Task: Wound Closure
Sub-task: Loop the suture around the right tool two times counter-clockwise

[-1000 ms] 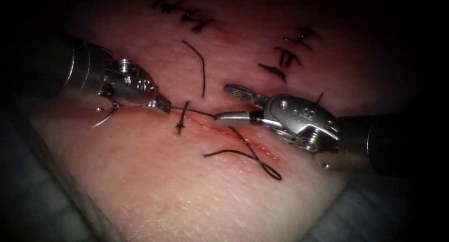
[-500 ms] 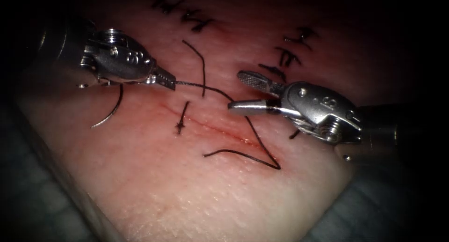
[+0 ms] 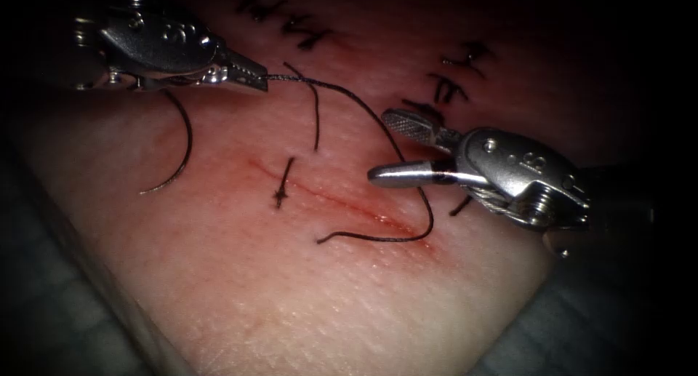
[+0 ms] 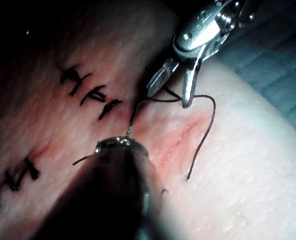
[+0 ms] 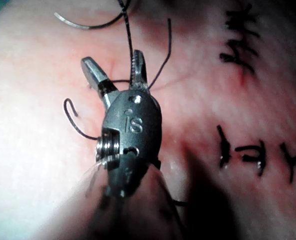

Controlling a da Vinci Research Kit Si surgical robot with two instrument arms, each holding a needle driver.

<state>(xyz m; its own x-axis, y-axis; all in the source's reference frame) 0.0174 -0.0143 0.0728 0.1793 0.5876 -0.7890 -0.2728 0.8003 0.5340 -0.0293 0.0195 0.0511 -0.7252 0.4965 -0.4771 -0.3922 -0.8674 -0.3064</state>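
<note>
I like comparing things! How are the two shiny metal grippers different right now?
The left shiny metal gripper is shut on the thin black thread; the right shiny metal gripper is open, holding nothing, with that thread running between its jaws. The left one is left of the cut, the right one is over its right end. Both hover over the pale pink tissue.

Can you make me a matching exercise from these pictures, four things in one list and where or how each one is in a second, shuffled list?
Things:
1. left tool
2. right tool
3. needle
4. tied stitch

States:
A. jaws open, holding nothing
B. left of the cut, not in the tissue
C. jaws shut on the thread
D. sits across the cut

Pairs: 1-C, 2-A, 3-B, 4-D
</note>
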